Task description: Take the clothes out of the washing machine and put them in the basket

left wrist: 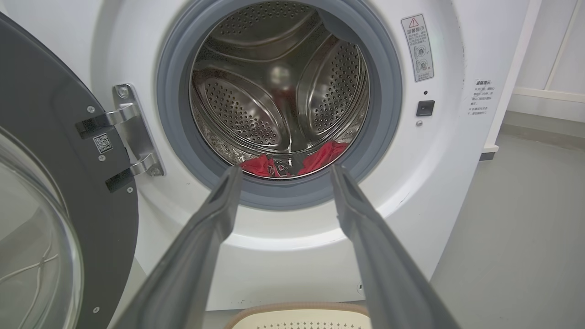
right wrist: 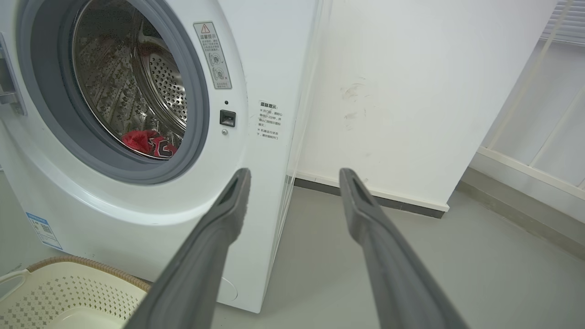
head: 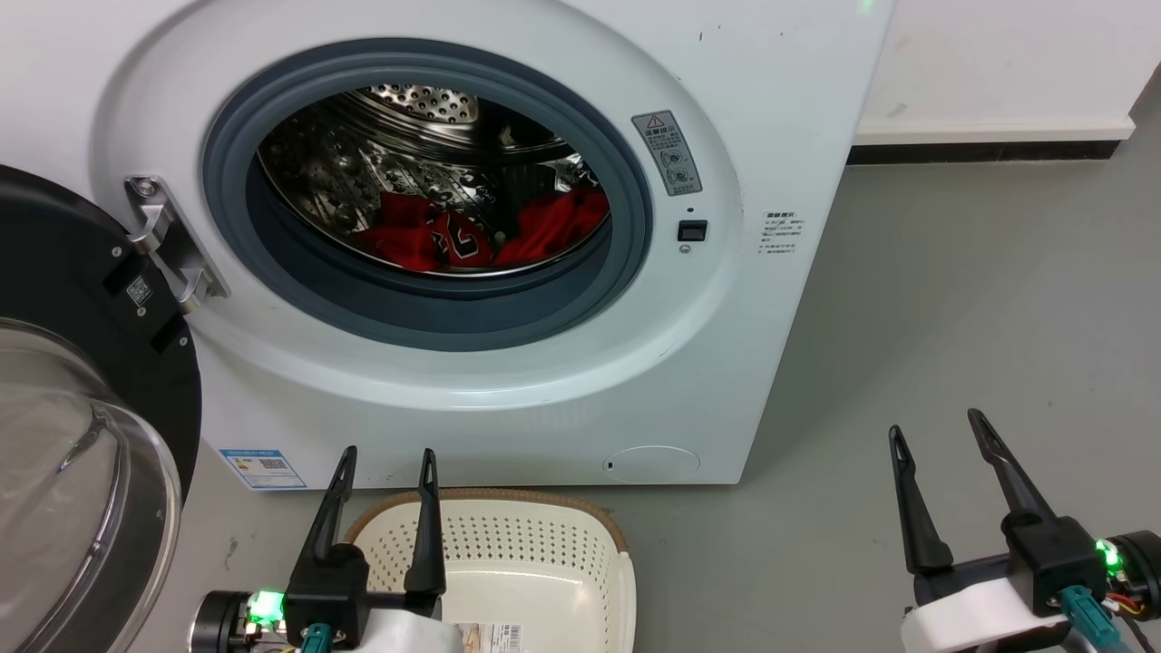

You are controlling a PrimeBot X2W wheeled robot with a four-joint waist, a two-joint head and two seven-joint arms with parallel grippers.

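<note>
The white washing machine (head: pixel 508 381) stands with its door (head: pixel 63 381) swung open to the left. Red clothes (head: pixel 435 238) lie at the bottom of the steel drum, also seen as clothes (left wrist: pixel 320 156) and clothes (right wrist: pixel 146 141). The cream basket (head: pixel 535 553) with a brown rim sits on the floor in front of the machine, its rim (left wrist: pixel 297 310) and wall (right wrist: pixel 68 292) showing in the wrist views. My left gripper (head: pixel 388 458) is open above the basket, holding nothing. My right gripper (head: pixel 939 431) is open over the floor to the right, holding nothing.
Grey floor (head: pixel 952 308) spreads to the right of the machine. A white wall with a dark skirting strip (head: pixel 980 150) runs behind. The open glass door fills the lower left, close to my left arm.
</note>
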